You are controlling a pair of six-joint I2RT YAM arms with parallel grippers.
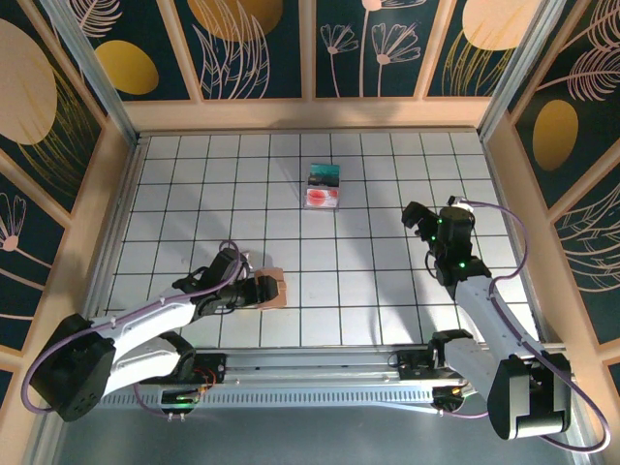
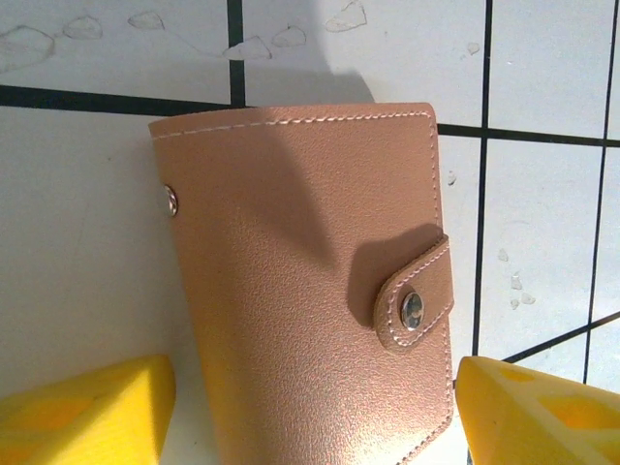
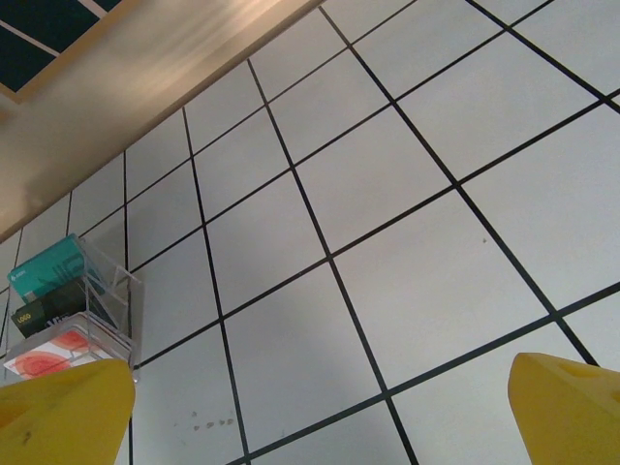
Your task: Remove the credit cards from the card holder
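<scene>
Left arm reaches low and forward, left pincer [image 1: 263,291] jaws spread. Right arm bent upright, right pincer [image 1: 418,217] raised, jaws wide apart.

Bare tiles [image 1: 300,242] separate card holder [image 1: 272,289] from credit cards [image 1: 323,186].

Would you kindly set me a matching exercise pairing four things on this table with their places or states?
1 card holder
2 teal card
3 red-circle card
4 right fingers

A wide apart over bare tiles
B near end of the card row
C closed, between the left fingers
D far end of the card row

Pairs: 1-C, 2-D, 3-B, 4-A
</scene>
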